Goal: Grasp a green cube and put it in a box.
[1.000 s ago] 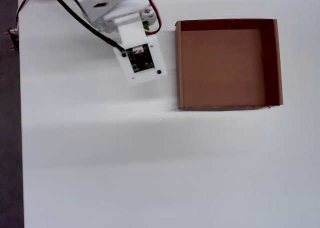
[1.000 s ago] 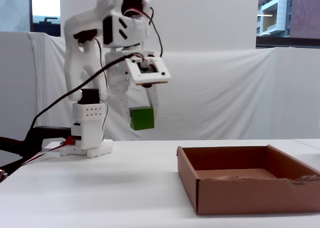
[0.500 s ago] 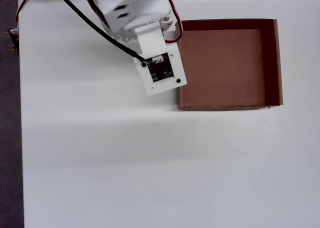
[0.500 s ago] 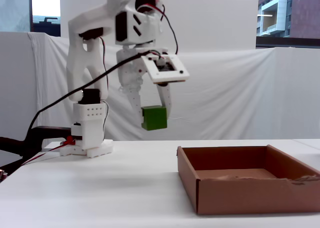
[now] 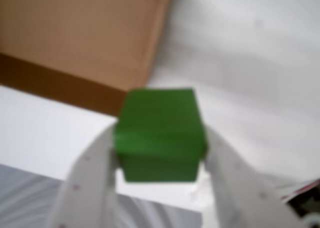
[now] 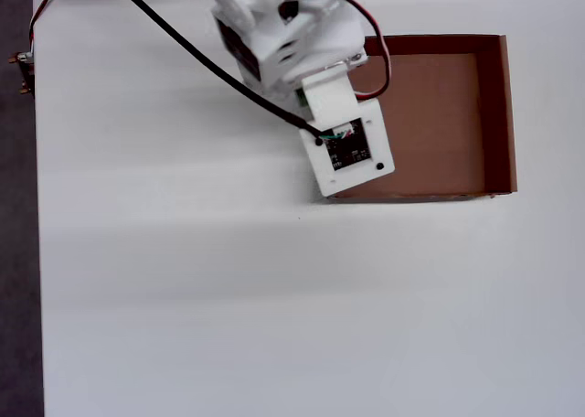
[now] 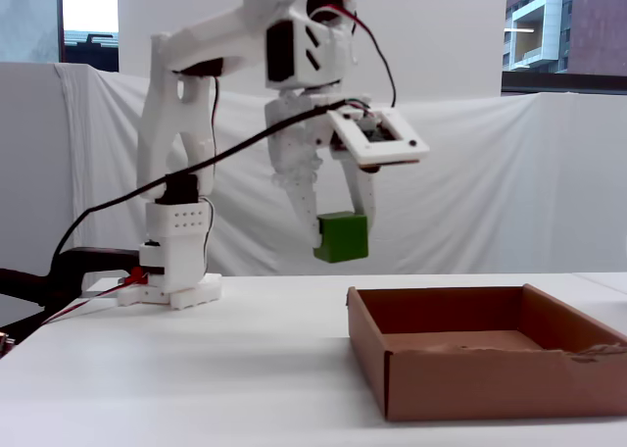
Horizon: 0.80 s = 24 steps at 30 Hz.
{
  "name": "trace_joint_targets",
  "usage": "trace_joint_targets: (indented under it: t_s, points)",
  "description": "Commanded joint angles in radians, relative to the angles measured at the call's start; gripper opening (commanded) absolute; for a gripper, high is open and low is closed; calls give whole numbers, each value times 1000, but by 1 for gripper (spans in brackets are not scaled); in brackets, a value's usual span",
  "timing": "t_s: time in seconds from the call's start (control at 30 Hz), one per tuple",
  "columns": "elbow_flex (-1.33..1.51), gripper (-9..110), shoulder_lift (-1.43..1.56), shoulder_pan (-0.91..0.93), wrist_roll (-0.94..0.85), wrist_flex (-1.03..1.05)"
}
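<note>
Held clear above the white bench with claw clamped on the green cube, raised near the left wall of the box, likely to pass over it before release.

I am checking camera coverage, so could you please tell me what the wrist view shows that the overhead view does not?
Only the wrist view shows the small bright-green cube clamped between the hand's white fingers, with a corner of the brown cardboard box beyond. Only the overhead view shows the whole box and the arm's white body covering the cube. Both show the box and the white table.
</note>
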Motion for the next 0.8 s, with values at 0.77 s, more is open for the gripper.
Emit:
trace_joint_targets:
  t_s: [0.77]
  points:
    - [-298,15,-236,-146,6,28]
